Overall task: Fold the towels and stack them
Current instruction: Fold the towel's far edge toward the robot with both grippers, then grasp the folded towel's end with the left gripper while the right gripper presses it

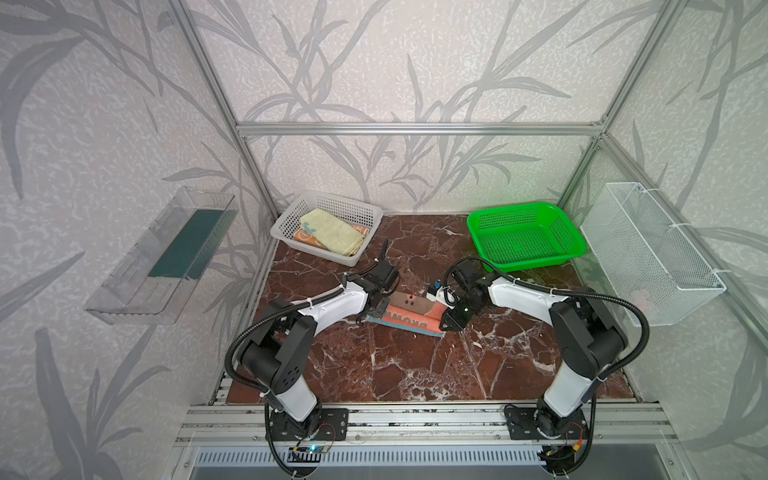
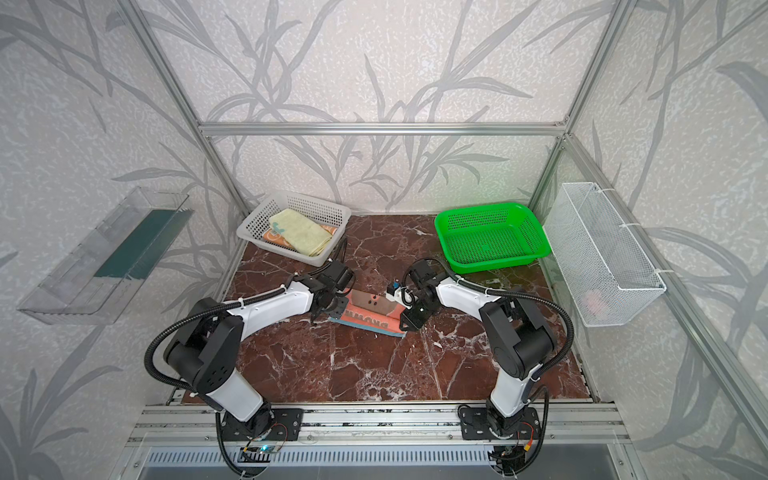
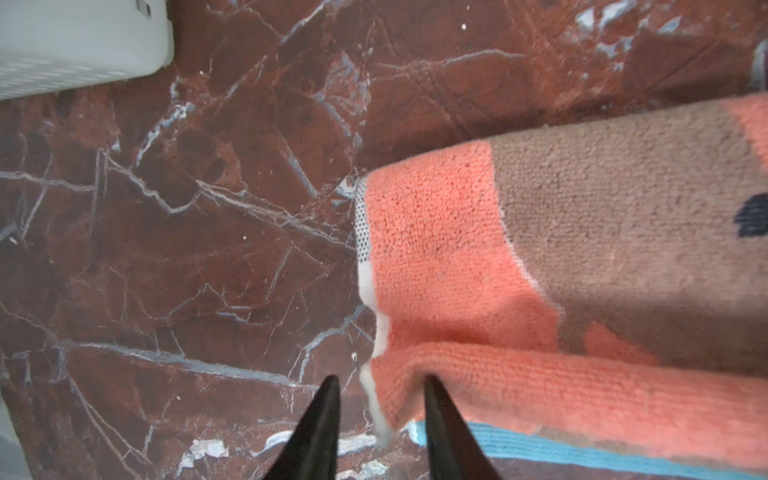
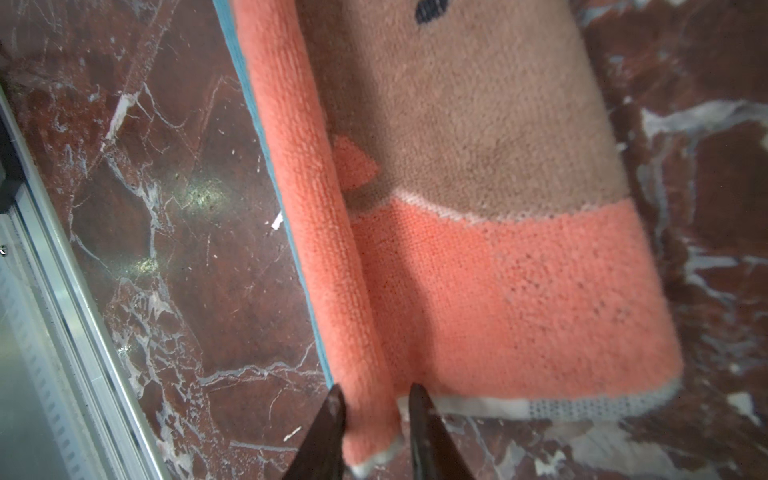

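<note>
The salmon-pink towel (image 1: 409, 316) (image 2: 370, 313) with the brown bear face lies folded into a long strip on the marble table between both arms. My left gripper (image 1: 372, 315) (image 3: 380, 380) is at its left end, open; the towel (image 3: 582, 249) corner hangs loose between the fingers. My right gripper (image 1: 444, 324) (image 4: 376, 388) is at the right end, jaws apart, with the towel's (image 4: 478, 208) folded edge lying between them. In the white basket (image 1: 286, 224), the folded pale yellow towel (image 1: 332, 230) rests on the orange towel (image 1: 305, 239).
A green basket (image 1: 473, 220) stands at the back right with nothing in it. A white wire basket (image 1: 652, 253) hangs on the right wall and a clear shelf (image 1: 162, 257) on the left wall. Aluminium frame posts edge the table.
</note>
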